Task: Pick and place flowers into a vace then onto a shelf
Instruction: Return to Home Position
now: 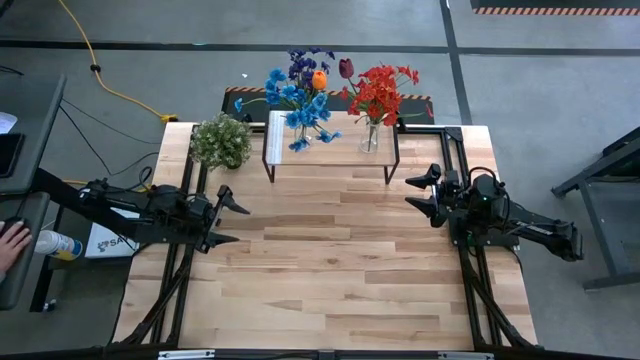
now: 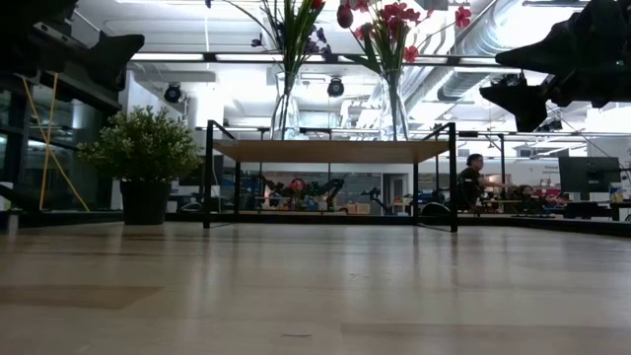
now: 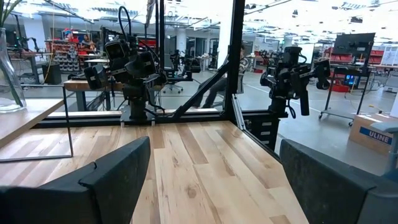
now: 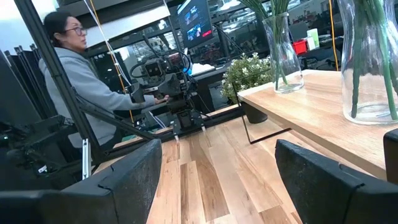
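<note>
Both arms near home, flowers up on the shelf.
Left tool (image 1: 232, 223) gapes wide, empty, over the bench (image 1: 320, 280) left edge; flowers (image 1: 300, 98) stand in glass vases (image 1: 370, 138) on the shelf (image 1: 340, 150); right tool (image 1: 412, 193) open, empty, right edge. Best retreat level, clear of the shelf legs.

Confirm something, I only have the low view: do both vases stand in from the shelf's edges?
Observer: Yes. The right wrist view shows the right vase and the left vase standing in from the shelf edge that faces the arms.
Operator: Are the end effectors open?
Observer: Both. From above, the left end effector and the right end effector have their fingers spread and hold nothing.
Operator: Anyone close?
Observer: A person's hand rests on a desk at the high view's left edge.
</note>
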